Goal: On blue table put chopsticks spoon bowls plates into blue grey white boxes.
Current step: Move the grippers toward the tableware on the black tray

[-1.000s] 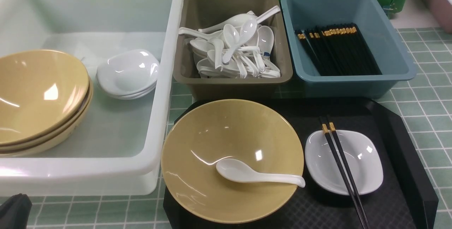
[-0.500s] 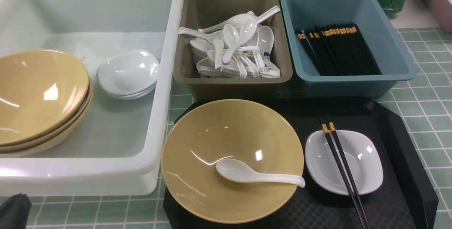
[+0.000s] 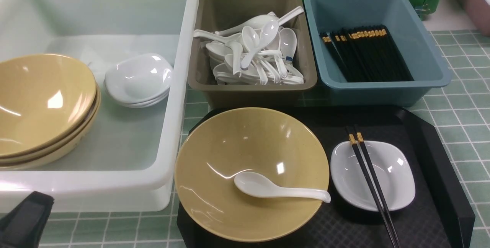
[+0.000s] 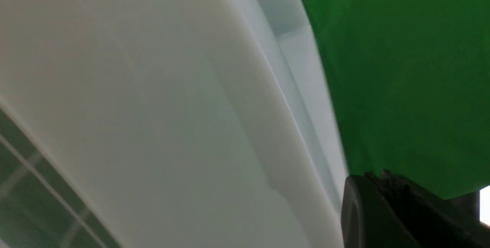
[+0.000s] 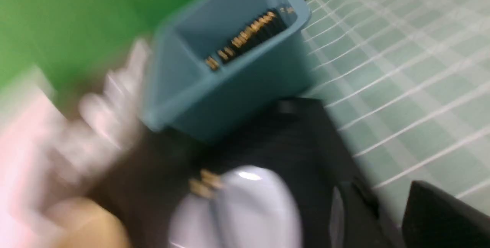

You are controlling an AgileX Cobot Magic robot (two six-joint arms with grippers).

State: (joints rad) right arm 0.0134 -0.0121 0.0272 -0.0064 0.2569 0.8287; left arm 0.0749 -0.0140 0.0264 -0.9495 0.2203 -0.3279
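A yellow bowl [image 3: 245, 152] sits on a black tray [image 3: 432, 152], with a white spoon [image 3: 275, 190] lying in it. Beside it a small white dish [image 3: 400, 181] carries a pair of black chopsticks [image 3: 369, 179]. The left gripper [image 3: 23, 221] shows at the bottom left corner, in front of the white box [image 3: 183, 87]. In the left wrist view its fingers [image 4: 383, 179] lie together, empty, against the box wall [image 4: 153, 106]. The right gripper [image 5: 386, 202] is open and empty, near the tray edge by the white dish [image 5: 252, 209]. That view is blurred.
The white box holds stacked yellow bowls [image 3: 38, 102] and stacked white dishes [image 3: 138, 79]. The grey box [image 3: 245, 95] holds several white spoons [image 3: 252, 53]. The blue box [image 3: 375, 95] holds several black chopsticks [image 3: 367, 53]. Green checked cloth covers the table.
The left gripper has risen further into the front view at the bottom left corner. The dishes and boxes have not moved.
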